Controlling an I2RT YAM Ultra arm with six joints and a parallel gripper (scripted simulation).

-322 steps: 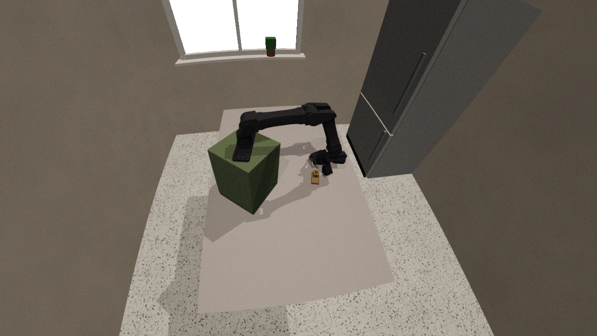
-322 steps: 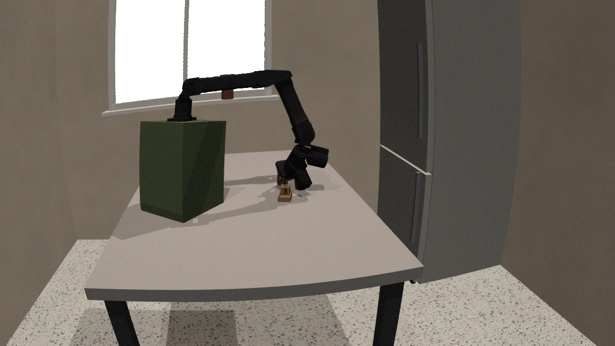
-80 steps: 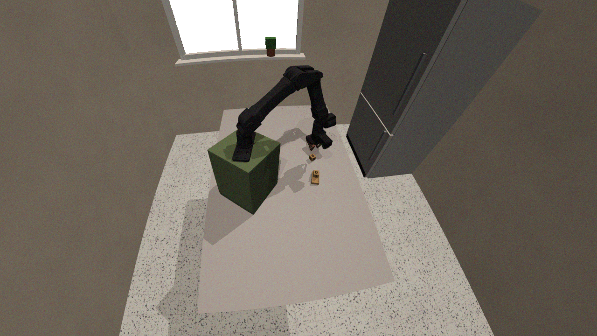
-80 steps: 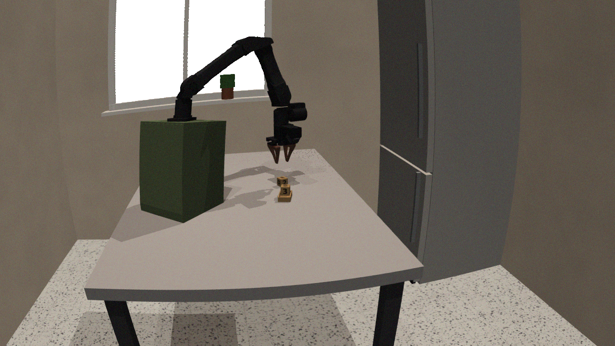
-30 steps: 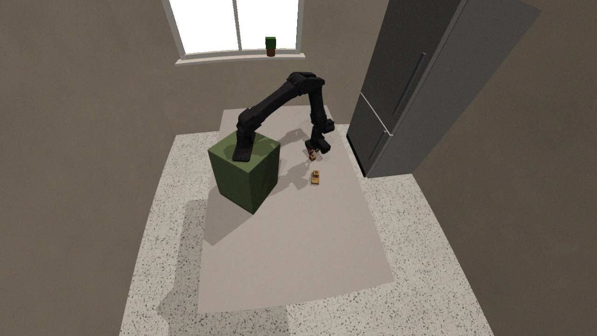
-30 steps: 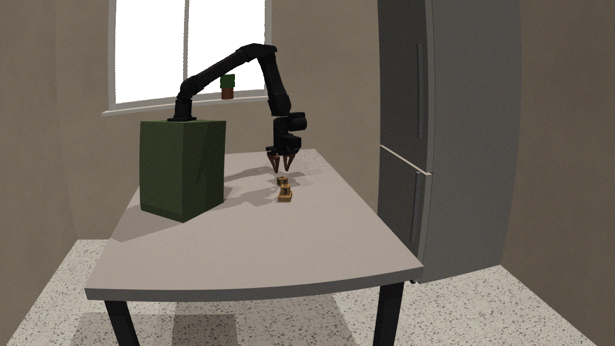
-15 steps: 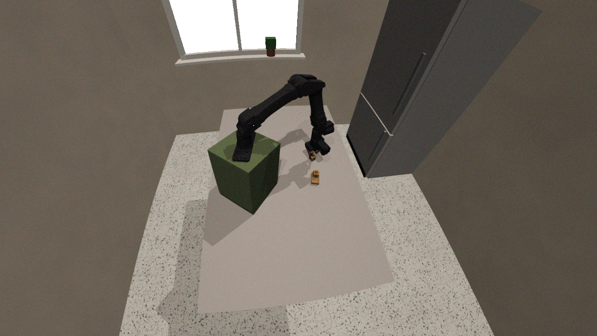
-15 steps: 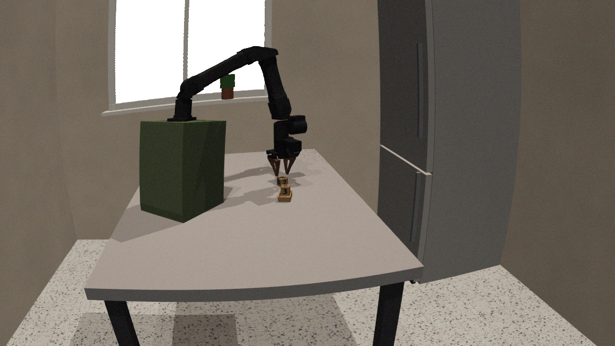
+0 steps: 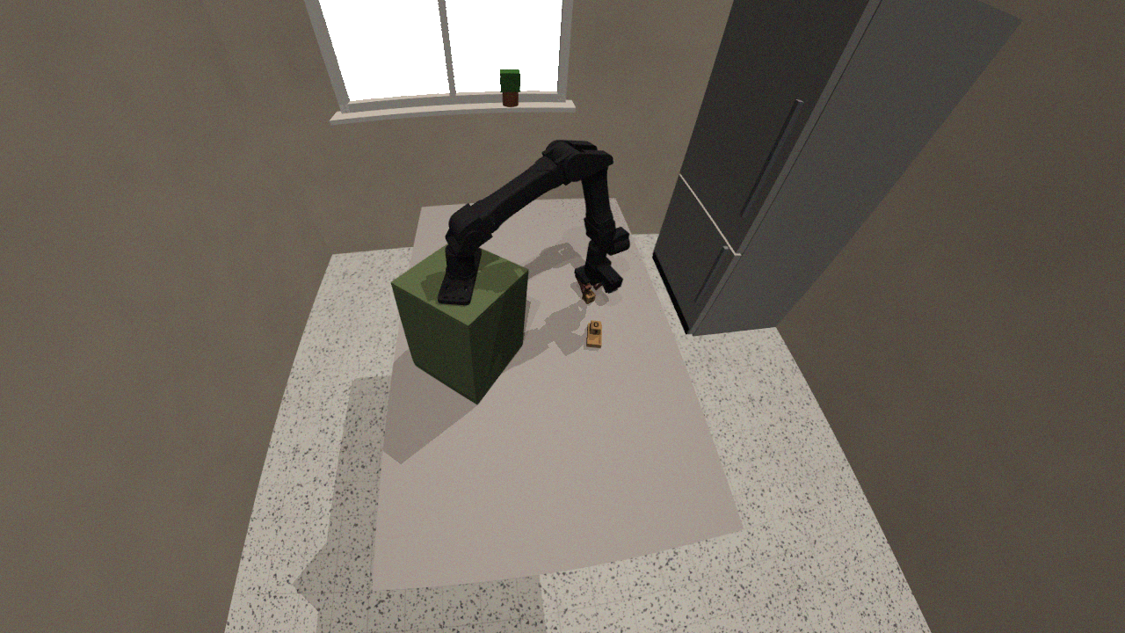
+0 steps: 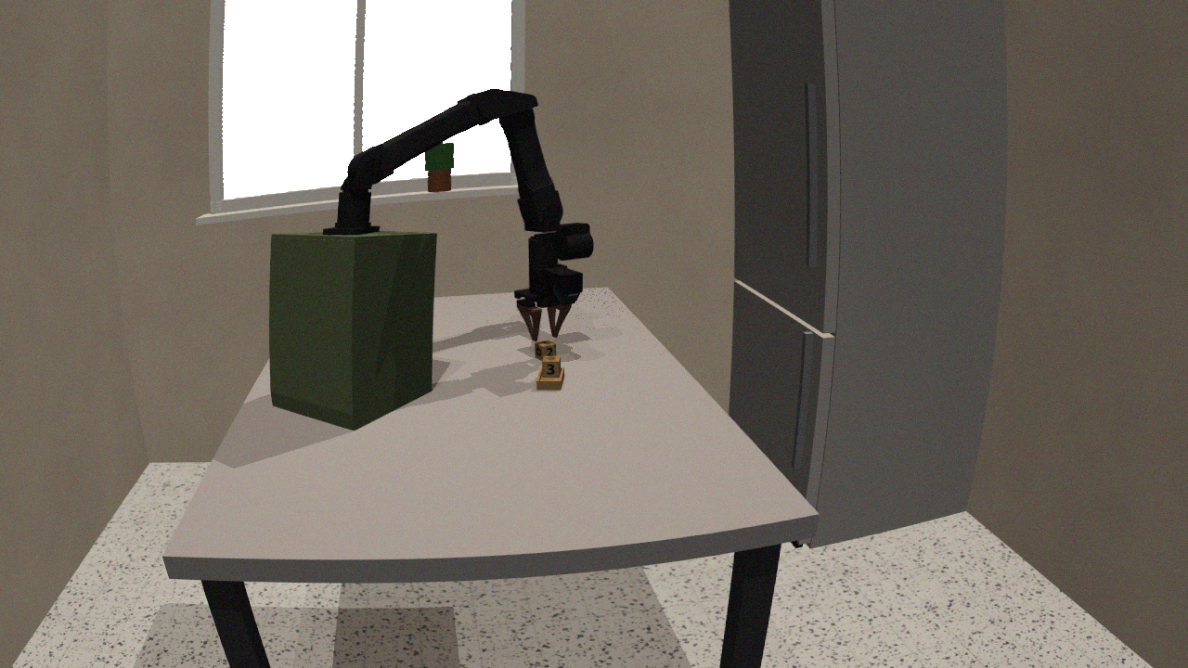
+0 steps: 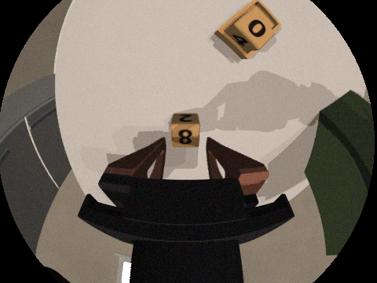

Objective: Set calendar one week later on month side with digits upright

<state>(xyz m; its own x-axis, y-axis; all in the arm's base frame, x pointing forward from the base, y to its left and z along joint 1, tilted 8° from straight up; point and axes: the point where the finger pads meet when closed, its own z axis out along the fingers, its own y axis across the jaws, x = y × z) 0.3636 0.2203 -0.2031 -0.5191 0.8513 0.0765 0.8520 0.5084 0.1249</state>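
Note:
A small wooden tray lies on the table with one wooden cube in it. That cube shows a 3 towards the exterior camera, and a 0 on top and a 4 on one side in the wrist view. A second cube stands loose on the table behind the tray with an 8 on top; it also shows in the exterior view. My gripper points down just above this loose cube. Its fingers are partly open and hold nothing. The tray's month side is too small to read.
The arm's green pedestal box stands on the table to the left of the tray. A grey fridge stands beside the table's right edge. A potted plant sits on the window sill behind.

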